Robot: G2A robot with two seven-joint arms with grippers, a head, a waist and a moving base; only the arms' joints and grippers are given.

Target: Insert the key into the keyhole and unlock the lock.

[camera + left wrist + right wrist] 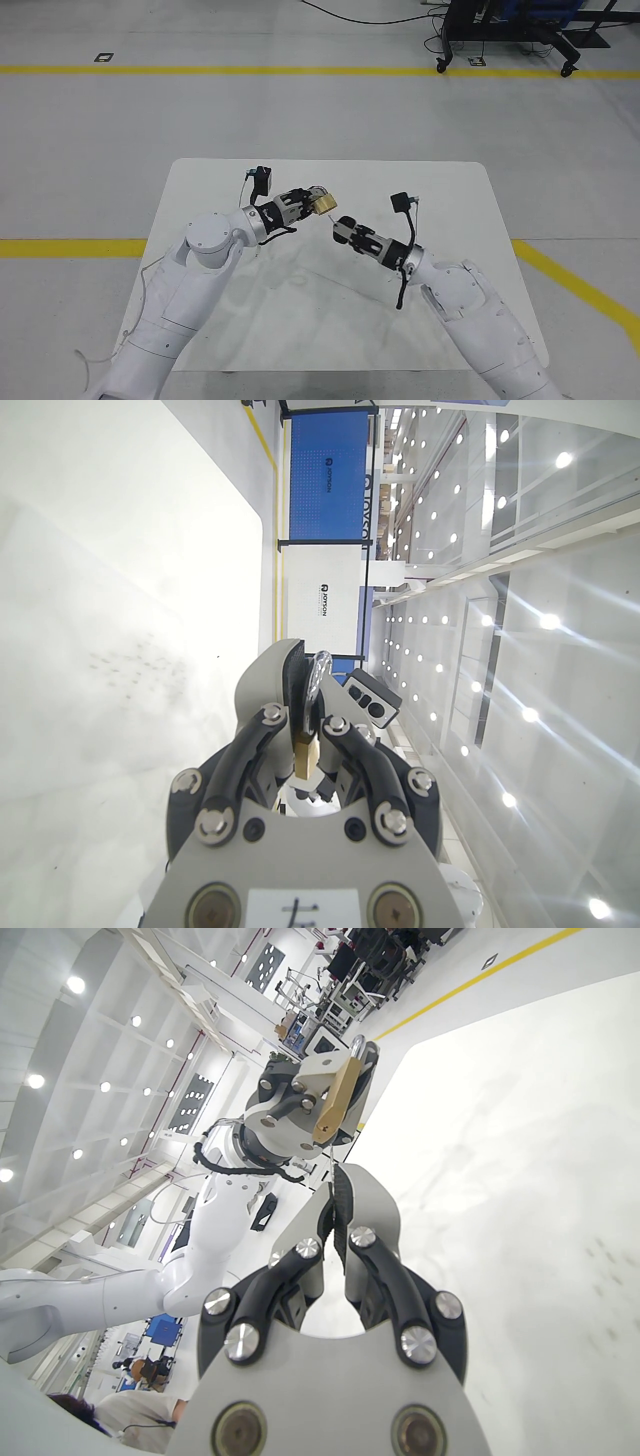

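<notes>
The lock point(337, 1095), a brass padlock, is clamped in my left gripper point(307, 695) above the table point(430, 330), its keyhole point(326, 1129) end facing my right gripper point(336, 1188). That one is pinched tight on the key point(331, 1162), tip just short of the keyhole; it hasn't entered yet. I'd align the blade with the lock's long axis, push slowly, then twist.

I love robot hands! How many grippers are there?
2. The left gripper holds the brass padlock above the table; the right gripper, just beside it, pinches the key.
</notes>
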